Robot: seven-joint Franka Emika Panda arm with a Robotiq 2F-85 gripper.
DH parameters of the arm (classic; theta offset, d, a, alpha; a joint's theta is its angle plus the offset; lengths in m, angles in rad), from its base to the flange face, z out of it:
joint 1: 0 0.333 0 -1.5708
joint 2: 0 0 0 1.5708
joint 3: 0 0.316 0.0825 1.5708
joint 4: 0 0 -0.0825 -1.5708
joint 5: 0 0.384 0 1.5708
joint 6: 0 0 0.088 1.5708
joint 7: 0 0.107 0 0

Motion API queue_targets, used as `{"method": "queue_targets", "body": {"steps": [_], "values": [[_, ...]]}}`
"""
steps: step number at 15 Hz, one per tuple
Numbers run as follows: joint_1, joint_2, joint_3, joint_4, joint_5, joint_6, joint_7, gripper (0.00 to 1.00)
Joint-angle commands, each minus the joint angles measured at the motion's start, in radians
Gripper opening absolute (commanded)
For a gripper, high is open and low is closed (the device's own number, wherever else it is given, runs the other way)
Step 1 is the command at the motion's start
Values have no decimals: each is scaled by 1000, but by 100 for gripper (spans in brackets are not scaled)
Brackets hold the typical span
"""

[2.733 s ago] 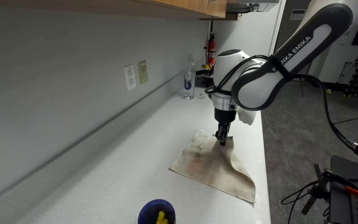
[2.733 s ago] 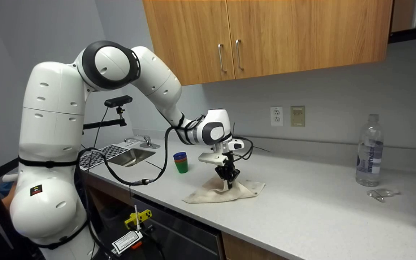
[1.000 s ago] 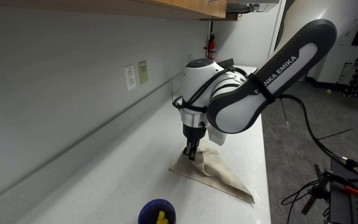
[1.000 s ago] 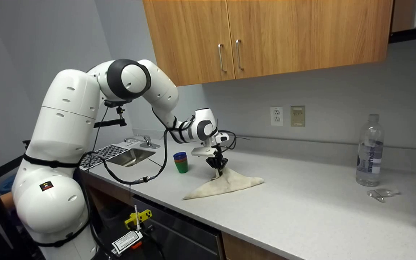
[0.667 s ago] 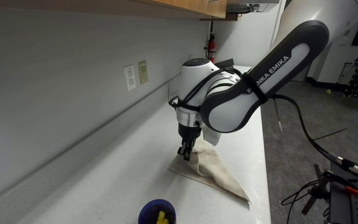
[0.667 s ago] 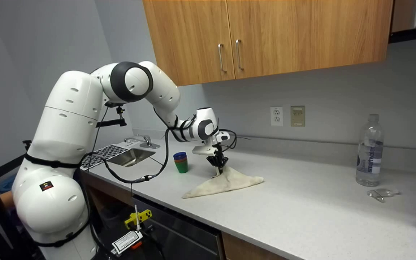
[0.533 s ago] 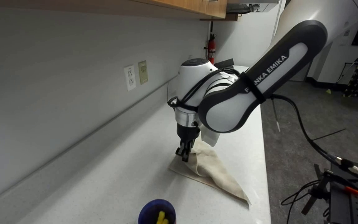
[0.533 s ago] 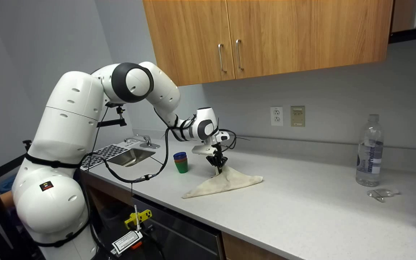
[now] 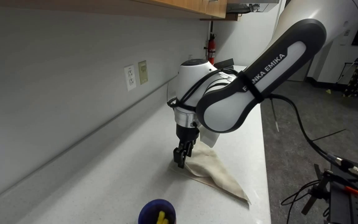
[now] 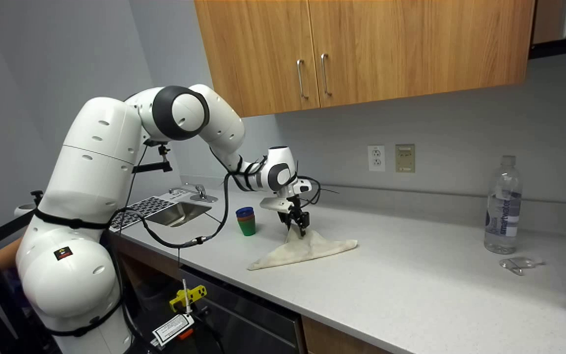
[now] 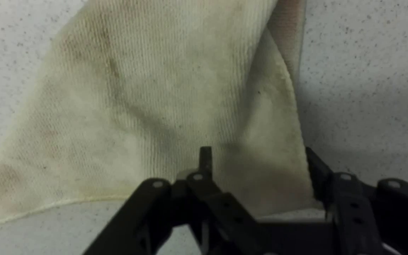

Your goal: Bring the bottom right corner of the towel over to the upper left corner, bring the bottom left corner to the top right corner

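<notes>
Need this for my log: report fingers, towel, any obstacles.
Fingers open over towel. Towel folded into rough triangle; second fold pending. Stacked cups apart from it.

The arm [image 9: 269,74] reads "F…ANKA EMIKA", partly under a strap [image 9: 250,87]. The bottle [image 10: 502,211] near the back edge of the table [image 10: 410,275] says "smartwater". Print on the tag [image 10: 174,328] below the front edge is unreadable.

A speckled white countertop [image 10: 435,275] runs along a gray wall [image 10: 460,123] in both exterior views; a white duplex outlet [image 10: 376,158] and a beige wall plate [image 10: 405,165] sit side by side. Wood-grain wall cabinets [image 10: 410,44] shade the wall beneath. A stainless sink [image 10: 192,211] is recessed in the countertop. In an exterior view, dark gray flooring [image 9: 287,152] lies beyond its edge.
</notes>
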Motion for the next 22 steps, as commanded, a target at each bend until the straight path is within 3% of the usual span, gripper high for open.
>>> {"method": "queue_targets", "body": {"steps": [1,3,14,22], "values": [[1,-45,10,-31,23,-10,15,95],[8,-71,7,-58,18,-8,30,100],[-26,-247,10,-361,63,-71,101,100],[-31,-266,23,-491,112,-29,99,100]]}}
